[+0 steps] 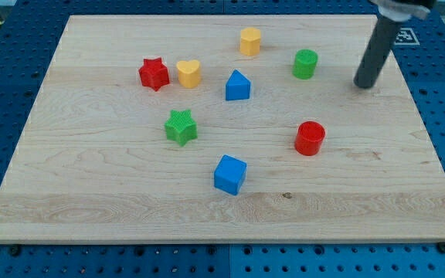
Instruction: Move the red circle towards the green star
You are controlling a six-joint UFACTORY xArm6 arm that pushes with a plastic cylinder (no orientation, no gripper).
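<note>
The red circle [310, 138] is a short red cylinder at the view's right of centre. The green star [181, 127] lies well to its left, at about the same height on the board. My tip [365, 84] is at the view's upper right, above and to the right of the red circle, clearly apart from it. The dark rod rises from the tip toward the view's top edge. The tip touches no block.
A green cylinder [305, 64] stands left of the tip. A blue house-shaped block [238, 86], yellow heart [188, 73], red star [154, 74] and yellow hexagon block [250, 41] lie in the upper middle. A blue cube [230, 174] sits below centre. The wooden board [68, 193] lies on a blue pegboard.
</note>
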